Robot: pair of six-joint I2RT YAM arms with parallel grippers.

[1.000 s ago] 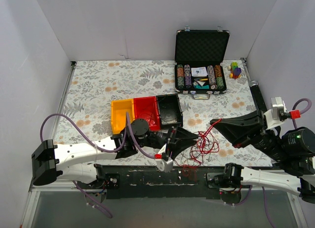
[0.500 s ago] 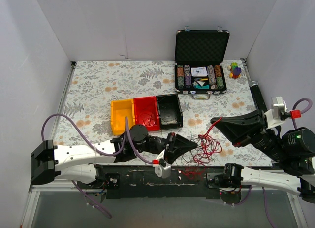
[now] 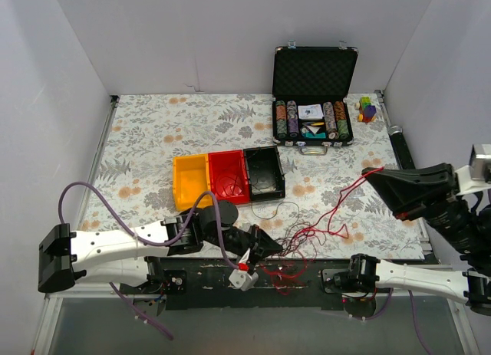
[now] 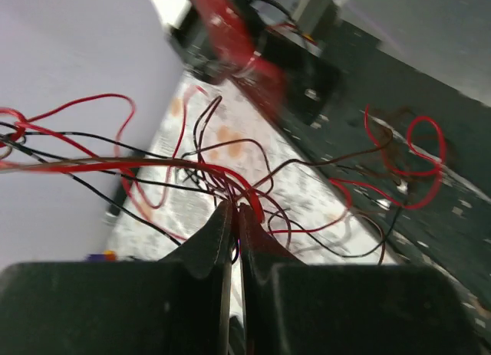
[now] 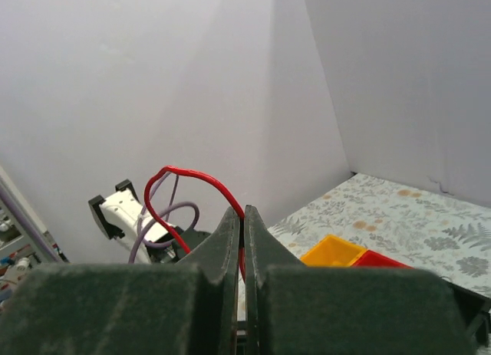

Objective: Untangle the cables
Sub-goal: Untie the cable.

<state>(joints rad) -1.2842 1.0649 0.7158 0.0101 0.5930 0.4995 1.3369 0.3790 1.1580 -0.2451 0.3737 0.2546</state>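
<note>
"Cables (image 3: pixel 307 234): where do they lie?"

"In a loose red and black tangle at the bench's (image 3: pixel 153 133) near edge, just right of the left end effector (image 3: pixel 270 250). Its wrist view shows what the top view hides: the fingers are pinched together on strands at the tangle's edge."

"And the right end effector (image 3: pixel 368 175)?"

"It is well right of the tangle, clamped on one red strand that stretches back to it. Its wrist view shows that strand looping above the tips. Exactly which strands the left one holds is hard to make out, because that view is blurred."
</note>
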